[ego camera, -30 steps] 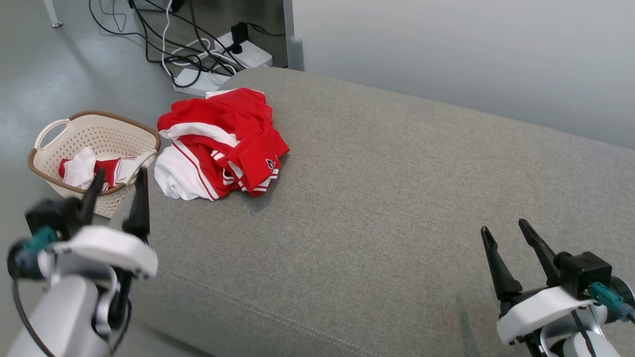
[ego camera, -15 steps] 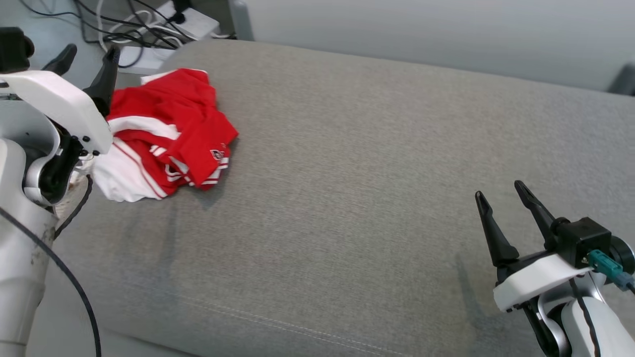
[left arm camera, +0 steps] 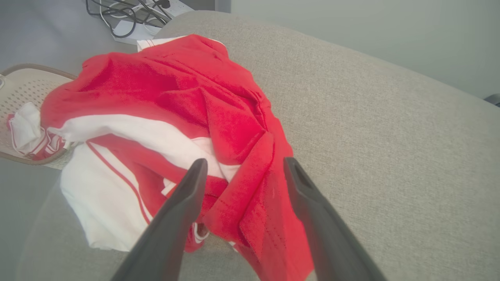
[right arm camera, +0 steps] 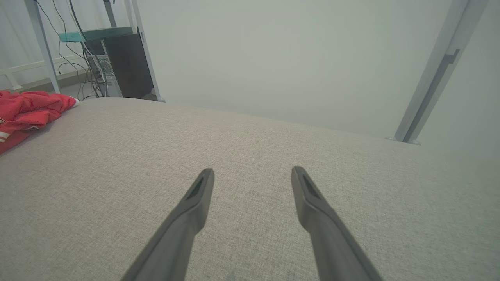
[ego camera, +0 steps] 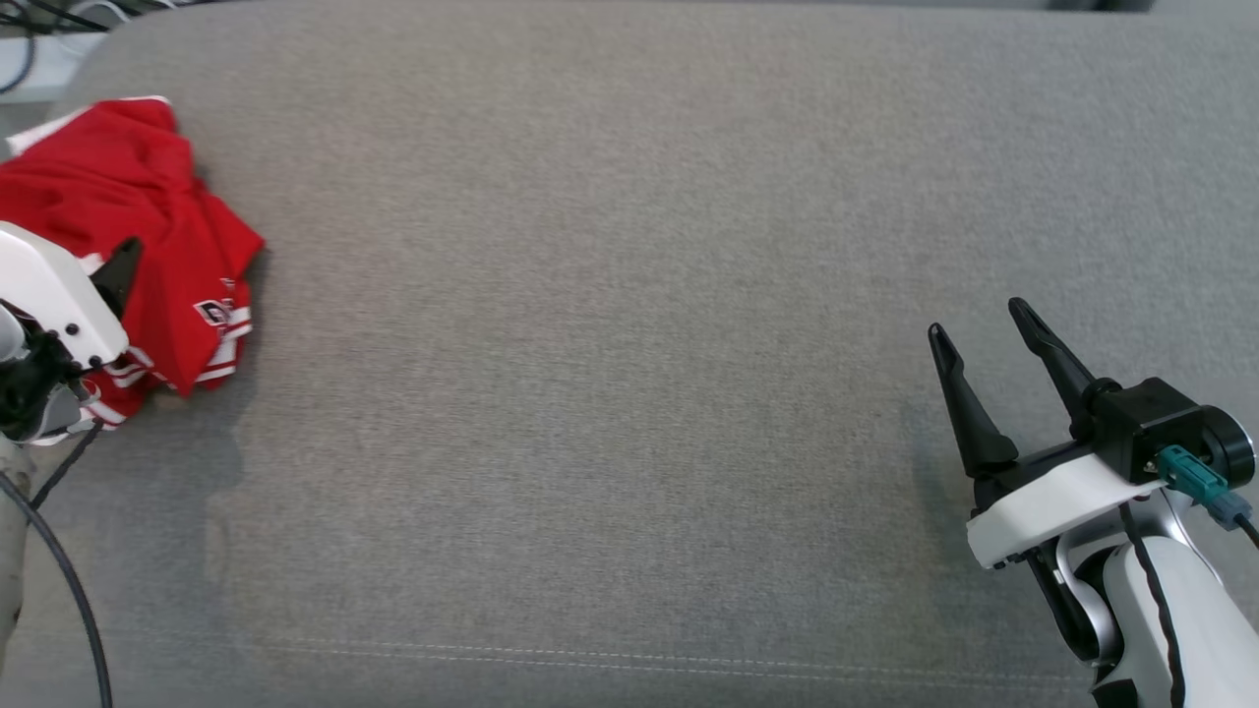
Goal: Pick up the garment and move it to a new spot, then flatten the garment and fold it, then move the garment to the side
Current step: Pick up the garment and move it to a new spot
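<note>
Right now the left jaws are spread wide with nothing between them: both dark fingers (left arm camera: 183,203) hang just above the near edge of the crumpled red-and-white jersey garment (left arm camera: 175,89), pointing into its red folds, not touching it as far as I can tell. Right jaws also spread and empty, fingers (ego camera: 969,413) hovering over bare fabric, well apart from the garment. Garment sits bunched at the robot's left end of the grey woven-fabric cushion (ego camera: 629,295), one white panel near the cushion's edge. Beyond that edge, down on the floor, is a beige perforated plastic laundry basket (left arm camera: 23,82) with more red-and-white cloth in it; a tangle of cables and power strips (left arm camera: 129,15) lies behind. Step in hand, my read: the first one, reaching in for the pick-up; nothing lifted, flattened or folded. Next move needs the left jaws to drop onto a thick fold and close on it, ideally several layers near the middle so the pile comes up as one, then carry it toward the open middle of the cushion. Risk: pinching one thin layer and dragging the rest.
</note>
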{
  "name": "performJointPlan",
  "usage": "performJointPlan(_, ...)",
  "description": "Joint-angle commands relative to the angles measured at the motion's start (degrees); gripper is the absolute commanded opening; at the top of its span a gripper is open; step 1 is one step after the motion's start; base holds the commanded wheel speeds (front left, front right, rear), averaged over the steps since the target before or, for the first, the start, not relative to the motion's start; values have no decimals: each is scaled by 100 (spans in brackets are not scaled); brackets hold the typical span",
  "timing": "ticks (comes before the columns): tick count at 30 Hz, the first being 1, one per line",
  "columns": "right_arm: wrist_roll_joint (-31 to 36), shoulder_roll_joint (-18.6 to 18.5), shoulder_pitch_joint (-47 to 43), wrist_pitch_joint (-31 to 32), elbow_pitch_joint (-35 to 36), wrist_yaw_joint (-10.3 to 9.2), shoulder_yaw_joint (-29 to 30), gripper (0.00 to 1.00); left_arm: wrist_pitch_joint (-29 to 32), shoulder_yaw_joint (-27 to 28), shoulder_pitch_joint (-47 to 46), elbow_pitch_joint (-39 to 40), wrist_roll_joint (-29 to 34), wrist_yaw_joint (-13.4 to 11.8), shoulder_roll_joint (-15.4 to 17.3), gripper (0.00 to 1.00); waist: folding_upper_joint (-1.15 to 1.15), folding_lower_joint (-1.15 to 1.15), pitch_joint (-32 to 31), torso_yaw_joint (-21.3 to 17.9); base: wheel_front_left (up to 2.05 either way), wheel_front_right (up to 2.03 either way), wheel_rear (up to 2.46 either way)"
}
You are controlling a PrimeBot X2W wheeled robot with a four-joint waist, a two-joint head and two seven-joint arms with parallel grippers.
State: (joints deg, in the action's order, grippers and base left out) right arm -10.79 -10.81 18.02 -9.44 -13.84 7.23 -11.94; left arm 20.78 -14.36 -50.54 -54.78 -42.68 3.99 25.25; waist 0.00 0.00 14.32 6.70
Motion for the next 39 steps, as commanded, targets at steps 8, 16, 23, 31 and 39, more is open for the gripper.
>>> performJointPlan(8,-44,-4,267,-152,36,25,-105,100,237,203,-404,-518,-153,77,472,100,0,0,532,-451,0,0,0)
performJointPlan(16,-77,-29,362,-191,-36,25,-33,100,336,156,-444,-615,-185,140,547,0,0,0,564,-400,0,0,0)
performJointPlan(23,-95,-33,296,-163,-59,25,74,100,-94,-23,-633,-77,-10,254,662,0,0,0,403,-254,0,0,0)
performJointPlan(31,-155,36,225,-173,-99,25,122,100,-613,-325,-572,936,184,319,633,0,0,0,177,-178,0,0,0)
performJointPlan(39,-179,83,111,-178,-65,25,330,100,-642,-911,107,2533,234,315,102,0,0,0,56,-342,0,0,0)
